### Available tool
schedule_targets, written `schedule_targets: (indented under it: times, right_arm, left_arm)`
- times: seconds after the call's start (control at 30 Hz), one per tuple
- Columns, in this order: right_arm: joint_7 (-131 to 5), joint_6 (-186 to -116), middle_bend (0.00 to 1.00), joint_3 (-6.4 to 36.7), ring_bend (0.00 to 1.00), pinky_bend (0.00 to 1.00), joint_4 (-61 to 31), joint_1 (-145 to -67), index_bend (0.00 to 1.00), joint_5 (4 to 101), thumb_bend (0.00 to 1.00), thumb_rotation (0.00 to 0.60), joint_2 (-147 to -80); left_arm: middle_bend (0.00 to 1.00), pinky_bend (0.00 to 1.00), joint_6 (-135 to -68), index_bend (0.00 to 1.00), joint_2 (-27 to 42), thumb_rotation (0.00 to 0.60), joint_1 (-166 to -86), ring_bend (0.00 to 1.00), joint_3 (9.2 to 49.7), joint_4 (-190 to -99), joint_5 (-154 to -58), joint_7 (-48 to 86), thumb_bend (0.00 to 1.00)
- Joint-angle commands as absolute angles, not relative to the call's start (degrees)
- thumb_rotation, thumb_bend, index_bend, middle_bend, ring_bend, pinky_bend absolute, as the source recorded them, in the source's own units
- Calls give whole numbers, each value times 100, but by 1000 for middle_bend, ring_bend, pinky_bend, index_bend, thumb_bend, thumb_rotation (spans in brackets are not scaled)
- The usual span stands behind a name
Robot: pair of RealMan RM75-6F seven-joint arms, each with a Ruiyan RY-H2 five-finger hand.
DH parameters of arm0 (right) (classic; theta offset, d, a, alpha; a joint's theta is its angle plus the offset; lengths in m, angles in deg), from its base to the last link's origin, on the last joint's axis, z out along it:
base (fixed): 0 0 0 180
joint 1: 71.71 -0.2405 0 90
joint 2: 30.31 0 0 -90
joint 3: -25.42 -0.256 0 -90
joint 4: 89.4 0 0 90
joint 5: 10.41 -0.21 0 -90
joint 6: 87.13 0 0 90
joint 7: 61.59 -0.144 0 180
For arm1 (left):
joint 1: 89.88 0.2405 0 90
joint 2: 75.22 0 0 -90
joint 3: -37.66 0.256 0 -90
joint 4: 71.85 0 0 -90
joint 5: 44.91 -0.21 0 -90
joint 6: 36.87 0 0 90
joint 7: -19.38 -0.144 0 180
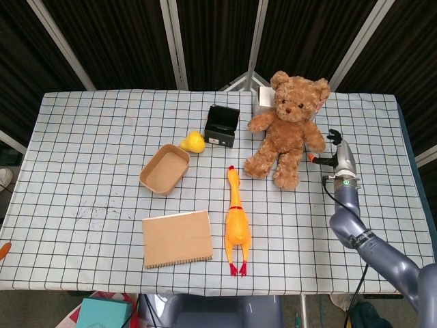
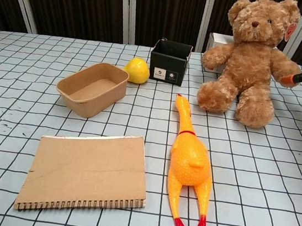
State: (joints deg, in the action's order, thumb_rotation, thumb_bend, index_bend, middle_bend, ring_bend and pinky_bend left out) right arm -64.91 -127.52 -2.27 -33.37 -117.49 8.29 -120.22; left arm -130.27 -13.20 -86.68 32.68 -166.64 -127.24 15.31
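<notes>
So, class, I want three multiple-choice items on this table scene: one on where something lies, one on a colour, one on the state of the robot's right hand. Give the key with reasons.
1. Where does the rubber chicken lie?
A. Inside the paper tray
B. Flat on the cloth, right of the notebook
C. On the teddy bear's lap

2. What colour is the small box beside the yellow pear?
A. Black
B. White
C. Red

3. How is the right hand?
A. Gripping the chicken
B. Resting on the notebook
C. Fingers apart, holding nothing, close to the teddy bear's arm

Key: 1 B, the chicken lies alongside the notebook, apart from the paper tray. 2 A, the head view shows a black box. 3 C, the orange fingertip sits next to the teddy bear, and whether it touches the fur cannot be told.
</notes>
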Motion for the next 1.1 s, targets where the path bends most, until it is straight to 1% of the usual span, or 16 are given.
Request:
schedule_targets:
  times: [0.03,0.17,0.33,0.47,0.6,0.73,0.97,1.07,1.1]
  right_arm:
    - [-6413,-12826,217,-299,164,0,-3427,-11844,120,756,237,600,-12108]
    - [-6301,-12882,248,-356,183,0,-3511,-11902,136,645,237,600,-12184]
    - [-6222,-12923,314,-425,219,0,-3602,-11943,151,572,236,600,-12249]
    - [-6140,-12930,371,-467,247,0,-3717,-11980,182,522,237,600,-12305]
    - [-6066,-12958,436,-517,289,0,-3855,-12018,260,496,237,600,-12372]
    - [-5993,-12934,475,-559,325,0,-3893,-12015,316,480,237,600,-12410]
    - [-5879,-12888,498,-596,344,0,-4044,-11972,376,439,237,600,-12501]
    - [-5921,-12940,528,-647,370,0,-4132,-11978,445,503,237,600,-12560]
    - [-5935,-12952,539,-661,381,0,-4156,-11980,483,523,237,600,-12575]
  left_arm:
    - [0,135,-13013,223,-1319,600,-8674,0,3262,-16669,-12702,1521,269]
    - [0,135,-13002,223,-1315,600,-8681,0,3260,-16671,-12686,1501,269]
    - [0,135,-12976,223,-1307,600,-8695,0,3264,-16675,-12675,1462,269]
    - [0,135,-12962,223,-1298,600,-8705,0,3261,-16685,-12660,1426,269]
    - [0,135,-12971,223,-1293,600,-8703,0,3260,-16687,-12654,1412,269]
    - [0,135,-12959,224,-1289,600,-8711,0,3259,-16693,-12639,1395,268]
    - [0,135,-12966,224,-1291,600,-8709,0,3267,-16693,-12647,1398,269]
    - [0,135,-12967,224,-1291,600,-8710,0,3271,-16693,-12651,1394,269]
    - [0,135,-12967,224,-1291,600,-8711,0,3270,-16693,-12651,1393,269]
